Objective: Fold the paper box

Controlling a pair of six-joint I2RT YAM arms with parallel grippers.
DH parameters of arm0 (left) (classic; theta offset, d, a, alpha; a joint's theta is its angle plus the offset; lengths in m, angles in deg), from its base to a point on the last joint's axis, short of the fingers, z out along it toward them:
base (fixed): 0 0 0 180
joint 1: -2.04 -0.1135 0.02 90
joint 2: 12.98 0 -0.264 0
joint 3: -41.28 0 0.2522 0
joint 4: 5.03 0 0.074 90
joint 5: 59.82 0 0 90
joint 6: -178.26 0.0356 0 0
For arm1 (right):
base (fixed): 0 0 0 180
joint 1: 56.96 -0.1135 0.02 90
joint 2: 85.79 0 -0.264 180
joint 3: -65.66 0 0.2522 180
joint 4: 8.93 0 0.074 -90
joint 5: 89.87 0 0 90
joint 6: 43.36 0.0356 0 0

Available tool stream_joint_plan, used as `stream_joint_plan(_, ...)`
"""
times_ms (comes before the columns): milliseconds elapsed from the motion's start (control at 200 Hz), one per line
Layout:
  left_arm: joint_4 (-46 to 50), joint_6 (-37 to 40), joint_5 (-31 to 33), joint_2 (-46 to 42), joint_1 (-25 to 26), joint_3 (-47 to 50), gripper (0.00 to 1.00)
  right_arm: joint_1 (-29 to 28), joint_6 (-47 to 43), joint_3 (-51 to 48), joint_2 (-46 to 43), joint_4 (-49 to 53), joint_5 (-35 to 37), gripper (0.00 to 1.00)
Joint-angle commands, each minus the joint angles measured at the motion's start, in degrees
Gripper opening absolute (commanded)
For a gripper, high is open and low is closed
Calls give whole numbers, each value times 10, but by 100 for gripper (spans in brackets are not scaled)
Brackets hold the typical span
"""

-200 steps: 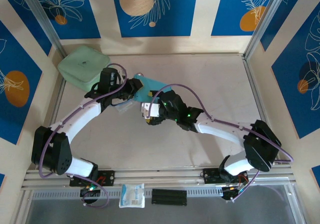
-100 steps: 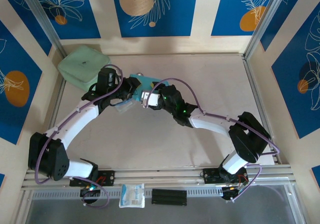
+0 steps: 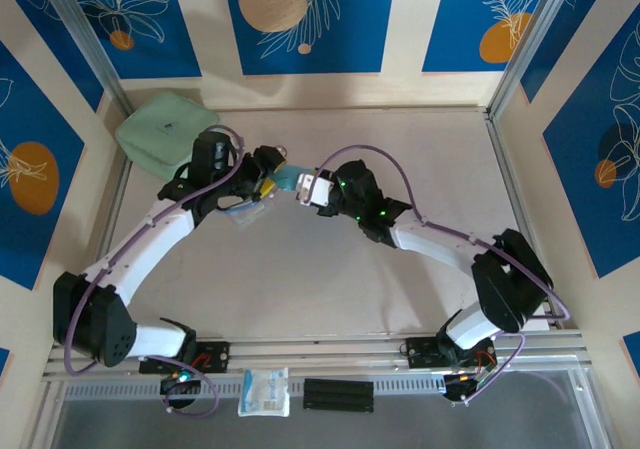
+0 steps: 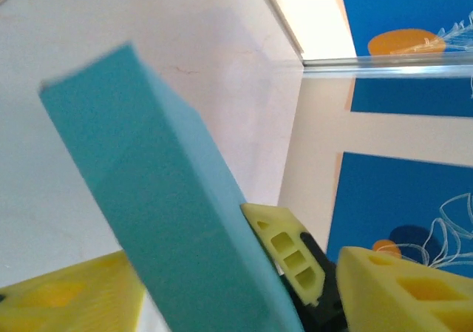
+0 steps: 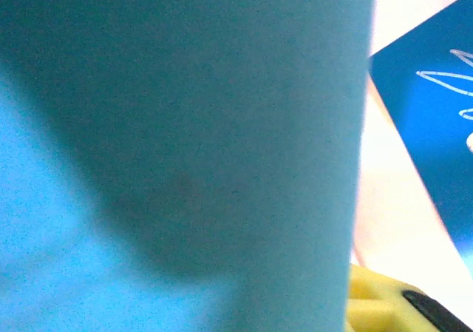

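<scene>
The paper box [image 3: 285, 177] is a slim teal rectangle held off the table between both grippers at the far middle. In the left wrist view the paper box [image 4: 162, 199] slants across the frame. My left gripper [image 3: 268, 176] comes from the left, opening around the box, with its yellow fingers [image 4: 52, 295] on either side. My right gripper [image 3: 301, 184] meets the box from the right, and one of its yellow fingers [image 4: 290, 252] lies flat against the box's narrow side. Up close, the paper box [image 5: 185, 162] hides most of the right gripper, leaving one yellow finger [image 5: 369, 302] visible.
A mint-green rounded case [image 3: 165, 129] lies at the far left corner, just behind the left arm. A small clear packet [image 3: 248, 212] lies on the table under the left wrist. Another packet [image 3: 265, 391] and a black strip [image 3: 338, 394] rest on the near rail.
My right gripper has moved toward the far side and is closing on the box's right end. The left gripper is opening to let go of the box.
</scene>
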Motion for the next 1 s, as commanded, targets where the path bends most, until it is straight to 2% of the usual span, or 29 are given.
stream_joint_plan(0,24,53,18,-47,-2,-38,79,29,46,1,-57,80,-91,35)
stream_joint_plan(95,59,132,59,-87,-5,-57,85,68,41,24,-88,198,-144,34)
stream_joint_plan(170,106,228,107,-116,-5,-75,86,102,25,61,-103,310,-212,34)
stream_joint_plan(255,151,345,143,-144,-5,-83,87,126,-21,133,-93,489,-277,35)
stream_joint_plan(350,188,474,142,-167,-5,-73,87,116,-70,217,-46,654,-266,34)
stream_joint_plan(455,224,576,103,-187,-4,-56,85,92,-94,282,13,752,-228,34)
stream_joint_plan(570,241,626,47,-201,-5,-39,84,75,-94,333,73,779,-217,34)
stream_joint_plan(690,249,643,2,-204,-4,-29,81,57,-93,365,139,777,-192,35)
stream_joint_plan(880,265,637,3,-200,-4,-22,80,50,-77,397,215,766,-185,35)
stream_joint_plan(995,271,641,8,-198,-4,-12,79,34,-83,385,220,742,-170,43)
